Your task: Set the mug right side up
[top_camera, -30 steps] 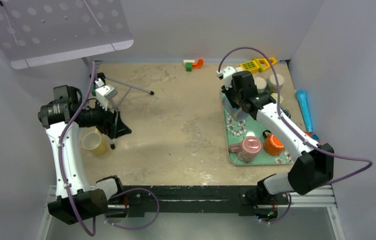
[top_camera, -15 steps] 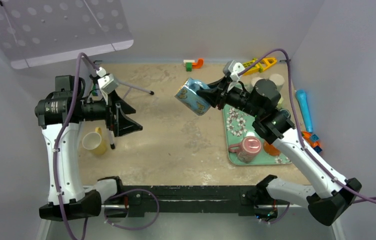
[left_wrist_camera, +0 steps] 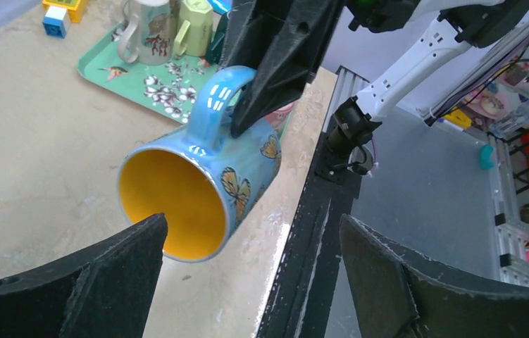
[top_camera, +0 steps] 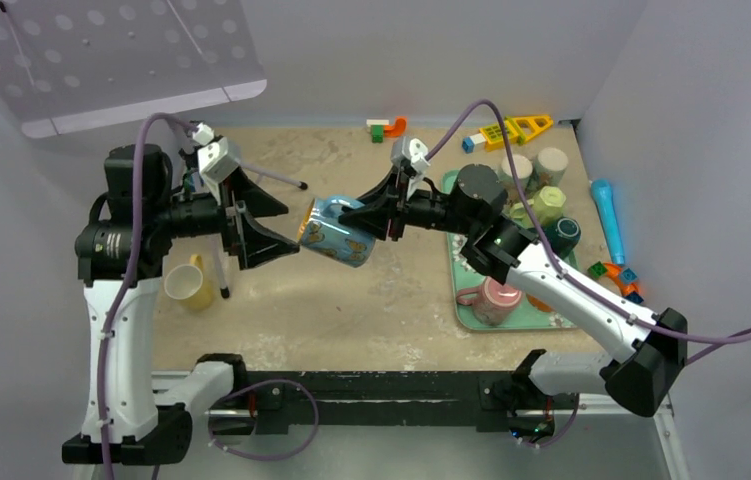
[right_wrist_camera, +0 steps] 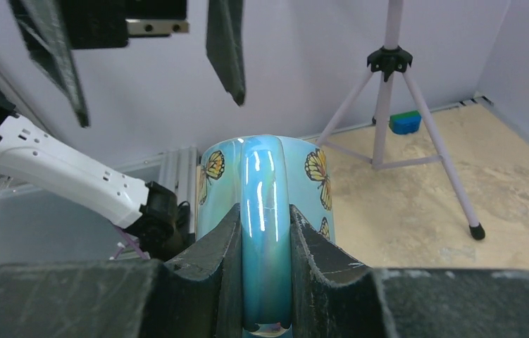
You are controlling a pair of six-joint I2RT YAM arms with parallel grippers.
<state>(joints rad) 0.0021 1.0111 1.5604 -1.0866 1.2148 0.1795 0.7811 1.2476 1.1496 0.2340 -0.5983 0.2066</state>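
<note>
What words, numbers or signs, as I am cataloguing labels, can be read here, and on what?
No text is readable.
The left arm's marking: too small, blurred.
On the yellow toy: keys too small.
On the blue mug: butterflies only, no lettering.

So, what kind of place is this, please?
Likely a robot lab cell: two arms bolted to a walled table, a tray of mugs, toys along the back.

The mug (left_wrist_camera: pixel 247 169) has a smooth, glossy glaze, like ceramic (bright light streaks run along its handle (right_wrist_camera: pixel 265 183)). The fingers (right_wrist_camera: pixel 198 282) of the right gripper (right_wrist_camera: pixel 265 211) look like matt black plastic with a grainy, rough surface. The table (top_camera: pixel 371 290) is matt and mottled, like stone. The tray (left_wrist_camera: pixel 103 63) looks smooth.
</note>
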